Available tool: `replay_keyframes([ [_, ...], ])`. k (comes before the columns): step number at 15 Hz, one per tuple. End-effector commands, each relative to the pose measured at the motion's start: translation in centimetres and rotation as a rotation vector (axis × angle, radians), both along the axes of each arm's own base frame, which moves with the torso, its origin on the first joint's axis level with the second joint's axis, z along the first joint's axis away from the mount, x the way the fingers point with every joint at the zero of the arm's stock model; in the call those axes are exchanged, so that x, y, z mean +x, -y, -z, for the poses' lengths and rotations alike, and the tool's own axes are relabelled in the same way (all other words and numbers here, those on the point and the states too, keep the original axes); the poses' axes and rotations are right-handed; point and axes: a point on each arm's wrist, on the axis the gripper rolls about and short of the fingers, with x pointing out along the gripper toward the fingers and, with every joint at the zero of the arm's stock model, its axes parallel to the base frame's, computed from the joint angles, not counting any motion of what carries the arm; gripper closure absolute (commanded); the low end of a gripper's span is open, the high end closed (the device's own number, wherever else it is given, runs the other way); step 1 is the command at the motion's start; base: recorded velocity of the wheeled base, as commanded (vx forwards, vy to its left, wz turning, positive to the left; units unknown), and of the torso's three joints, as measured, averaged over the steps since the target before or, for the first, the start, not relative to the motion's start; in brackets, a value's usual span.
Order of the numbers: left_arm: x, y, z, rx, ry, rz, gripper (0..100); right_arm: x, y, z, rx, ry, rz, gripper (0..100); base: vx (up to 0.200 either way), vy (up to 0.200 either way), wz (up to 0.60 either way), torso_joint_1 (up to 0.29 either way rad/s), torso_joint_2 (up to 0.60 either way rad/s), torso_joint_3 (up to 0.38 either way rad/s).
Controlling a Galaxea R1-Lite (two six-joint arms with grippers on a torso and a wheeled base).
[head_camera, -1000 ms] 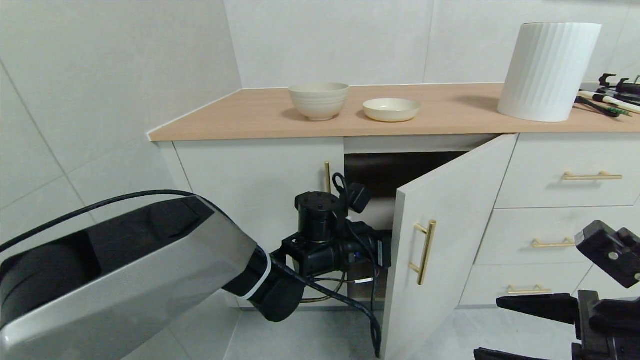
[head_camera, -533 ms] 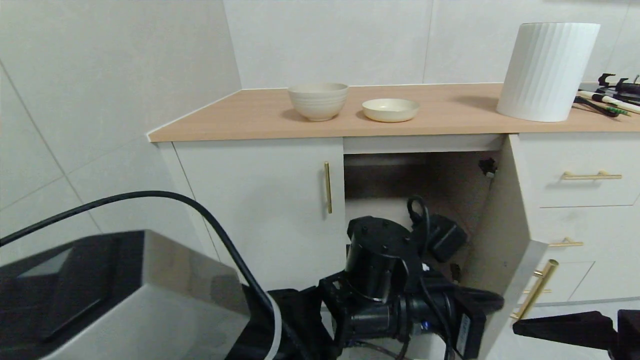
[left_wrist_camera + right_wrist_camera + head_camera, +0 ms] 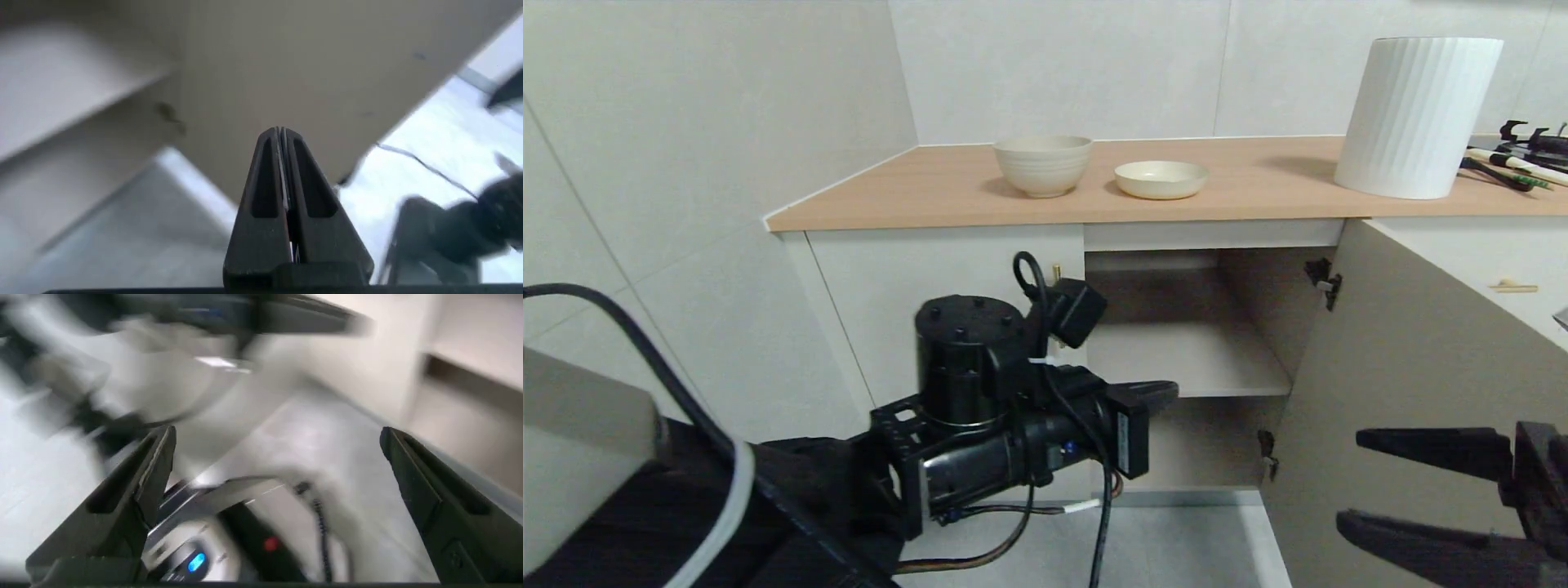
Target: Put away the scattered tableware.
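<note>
A cream ribbed bowl (image 3: 1043, 164) and a shallow cream dish (image 3: 1161, 179) stand side by side on the wooden countertop (image 3: 931, 192). Below them the cabinet's right door (image 3: 1413, 392) is swung wide, showing a bare shelf (image 3: 1184, 359). My left gripper (image 3: 1164, 394) is low in front of the cabinet opening, shut with nothing in it; the left wrist view has its fingertips (image 3: 280, 139) pressed together. My right gripper (image 3: 1347, 482) is at the lower right before the door, open and empty, with its fingers (image 3: 135, 498) spread wide.
A tall white ribbed container (image 3: 1417, 114) stands on the counter at the right, with utensils (image 3: 1515, 163) beyond it. The left cabinet door (image 3: 947, 302) is closed. A tiled wall runs along the left. Light floor tiles (image 3: 1176, 547) lie below.
The cabinet's right door has swung from part open to wide open. My left arm has shifted in front of the opening, first lower and right, then back up and left. My right gripper has risen.
</note>
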Motion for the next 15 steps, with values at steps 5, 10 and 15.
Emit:
replay_keyframes([
  [5,-2.3,-12.2,-6.6,-0.073,0.117,-0.289,100,8.7,-3.6,-2.8,0.033,0.076,0.159,0,0.000,0.000,0.00,0.000,0.00,0.000],
  [10,-2.9,-15.2,-7.2,-0.038,0.077,-0.379,100,9.3,-3.9,-3.6,0.119,-0.007,0.281,0,0.000,0.000,0.00,0.000,0.00,0.000],
  [15,-2.9,-15.6,-8.3,-0.057,0.099,-0.392,0,7.7,-2.8,-5.1,0.091,-0.030,0.306,0,0.000,0.000,0.00,0.000,0.00,0.000],
])
